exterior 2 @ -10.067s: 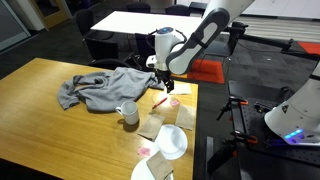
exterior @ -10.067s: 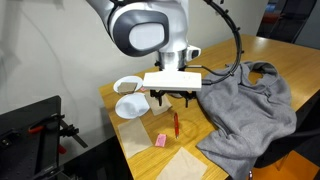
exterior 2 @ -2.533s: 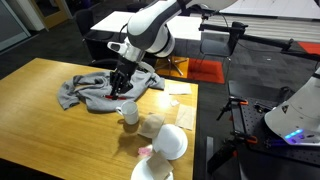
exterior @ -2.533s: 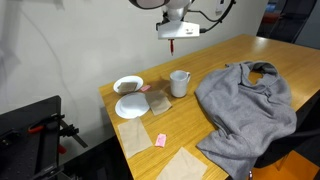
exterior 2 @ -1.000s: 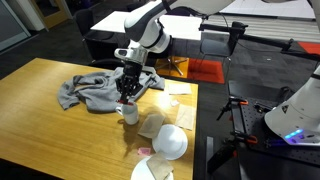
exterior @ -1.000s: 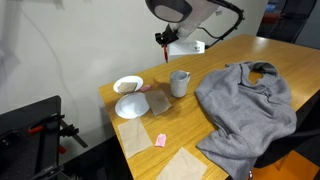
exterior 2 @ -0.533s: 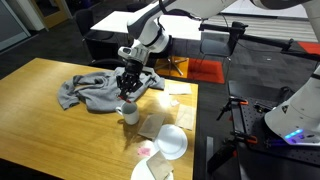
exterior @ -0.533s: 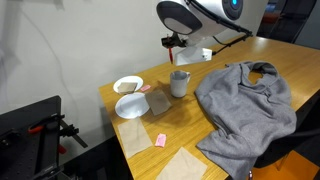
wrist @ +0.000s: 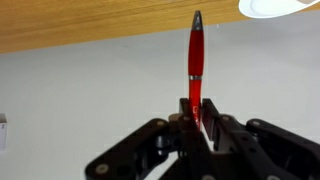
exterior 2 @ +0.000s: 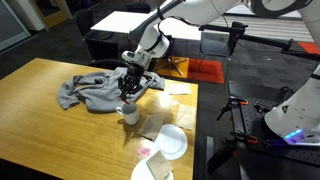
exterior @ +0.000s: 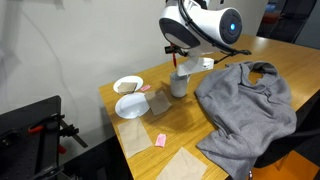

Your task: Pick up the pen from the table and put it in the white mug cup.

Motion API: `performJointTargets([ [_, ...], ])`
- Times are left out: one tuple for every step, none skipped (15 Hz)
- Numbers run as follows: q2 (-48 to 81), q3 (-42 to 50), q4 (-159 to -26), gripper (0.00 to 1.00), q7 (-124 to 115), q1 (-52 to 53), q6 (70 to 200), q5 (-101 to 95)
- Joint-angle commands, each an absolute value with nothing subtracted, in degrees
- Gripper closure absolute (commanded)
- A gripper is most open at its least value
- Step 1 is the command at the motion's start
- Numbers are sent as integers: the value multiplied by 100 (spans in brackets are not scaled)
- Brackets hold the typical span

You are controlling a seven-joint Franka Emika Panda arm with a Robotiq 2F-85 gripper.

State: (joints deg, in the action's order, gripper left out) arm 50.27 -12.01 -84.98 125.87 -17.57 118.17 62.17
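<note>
My gripper [wrist: 197, 116] is shut on the upper end of the red pen [wrist: 196, 55], which sticks straight out from between the fingers. In both exterior views the gripper [exterior: 180, 68] [exterior 2: 128, 93] hangs just above the white mug cup [exterior: 180, 86] [exterior 2: 130, 113], which stands upright on the wooden table [exterior: 235, 50] [exterior 2: 40, 110]. Whether the pen's tip reaches inside the mug, I cannot tell. The mug does not show in the wrist view.
A crumpled grey cloth [exterior: 245, 105] [exterior 2: 92, 92] lies close beside the mug. A white bowl [exterior: 128, 84] and a white plate [exterior: 131, 105] sit on its other side. A pink block [exterior: 160, 139] and brown paper napkins [exterior: 185, 164] lie near the table's edge.
The arm has come up with the pen, from the table to just over the mug. The jaws have closed on the pen.
</note>
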Motion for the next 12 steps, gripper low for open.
performJointTargets([
  [5080, -960, -8462, 96, 12886, -1567, 11900, 6608],
  [5087, -911, -8477, 96, 12926, -1538, 11916, 6676],
  [5101, -856, -8493, 96, 12943, -1508, 11940, 6735],
  [5115, -814, -8503, 96, 12961, -1485, 11960, 6780],
  [5130, -766, -8516, 96, 12987, -1458, 11978, 6824],
  [5152, -728, -8522, 96, 12989, -1434, 11996, 6863],
  [5172, -706, -8538, 96, 12987, -1419, 12011, 6903],
  [5196, -681, -8540, 96, 12985, -1398, 12023, 6928],
  [5224, -653, -8543, 96, 12982, -1369, 12056, 6954],
  [5261, -634, -8533, 96, 12979, -1347, 12065, 6979],
  [5288, -621, -8537, 96, 12983, -1320, 12116, 7014],
  [5325, -617, -8529, 96, 12988, -1296, 12168, 7045],
])
